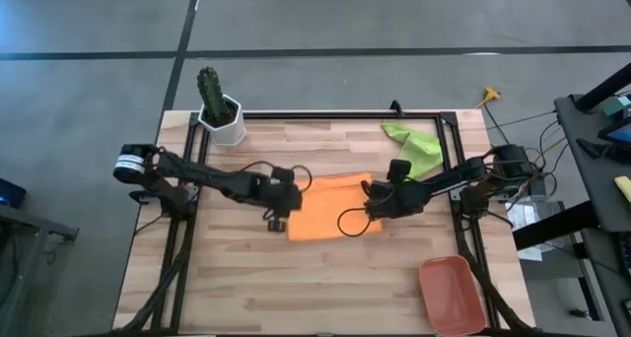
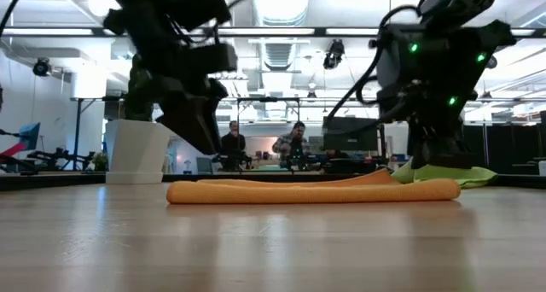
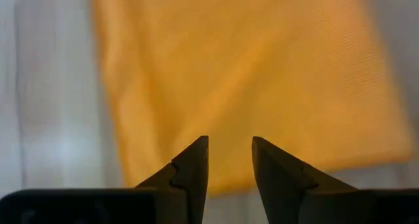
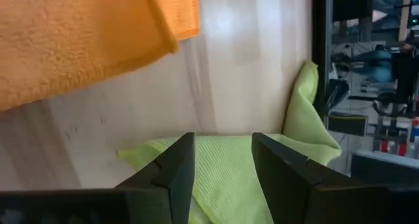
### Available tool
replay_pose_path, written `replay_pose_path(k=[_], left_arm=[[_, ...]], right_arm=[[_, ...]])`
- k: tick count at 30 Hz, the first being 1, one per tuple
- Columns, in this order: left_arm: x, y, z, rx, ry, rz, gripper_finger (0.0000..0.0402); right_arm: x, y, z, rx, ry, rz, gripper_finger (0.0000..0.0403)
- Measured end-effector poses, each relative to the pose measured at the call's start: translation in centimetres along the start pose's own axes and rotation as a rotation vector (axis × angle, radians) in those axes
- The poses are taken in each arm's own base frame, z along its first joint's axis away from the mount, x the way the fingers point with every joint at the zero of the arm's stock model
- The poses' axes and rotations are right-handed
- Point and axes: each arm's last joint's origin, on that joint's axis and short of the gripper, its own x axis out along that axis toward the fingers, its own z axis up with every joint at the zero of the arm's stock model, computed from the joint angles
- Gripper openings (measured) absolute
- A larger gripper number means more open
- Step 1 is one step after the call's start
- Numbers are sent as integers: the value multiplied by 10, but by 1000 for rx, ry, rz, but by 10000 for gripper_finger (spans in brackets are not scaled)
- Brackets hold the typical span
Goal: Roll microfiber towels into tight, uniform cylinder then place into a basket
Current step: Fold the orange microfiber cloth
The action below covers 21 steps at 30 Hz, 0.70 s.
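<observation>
rolling has barely begun, by the look of it: the orange towel [image 1: 333, 209] lies on the counter [image 1: 325, 288] as a flat folded pad, low and long in the low view, with no tight cylinder formed at any edge. the left end effector [image 1: 279, 219] hangs just off one end of that towel, its two dark fingers [image 3: 190, 168] parted with nothing between them, the orange cloth spread directly ahead of its tips. the right end effector [image 1: 378, 203] sits at the opposite end of the same towel, also released and empty; its wrist view shows the fingers [image 4: 173, 168] apart over the edge of the green towel [image 1: 417, 147], with a corner of the orange one just beyond. the green towel lies crumpled behind the right end effector, untouched as far as shape tells, near the counter's far rail. the basket [image 1: 453, 295] stands well apart from both end effectors, at the near corner on the right arm's side, and holds nothing. i judge that both rolls and both placements remain to be done. a white pot with a cactus [image 1: 219, 108] stands at the far corner beyond the left arm, clear of the work.
</observation>
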Motion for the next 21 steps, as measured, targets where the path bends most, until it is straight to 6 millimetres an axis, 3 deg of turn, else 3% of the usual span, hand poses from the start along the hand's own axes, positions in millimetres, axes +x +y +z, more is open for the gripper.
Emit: replay_pose_path(k=[4, 8, 13, 17, 21], left_arm=[[1, -25, 2, 109, -97, -29, 102], [-1, -37, 3, 113, -113, -46, 103], [1, -42, 0, 108, -151, -76, 103], [8, -44, -7, 76, -184, -65, 103], [14, -48, -18, 45, -197, -68, 103]], right_arm=[[-16, -5, -2, 35, -74, 21, 139], [-40, -11, -2, 86, -208, 74, 126], [-69, -9, 8, 110, -458, 368, 116], [-79, -1, 14, 120, -566, 566, 118], [-77, 12, 16, 83, -550, 623, 116]])
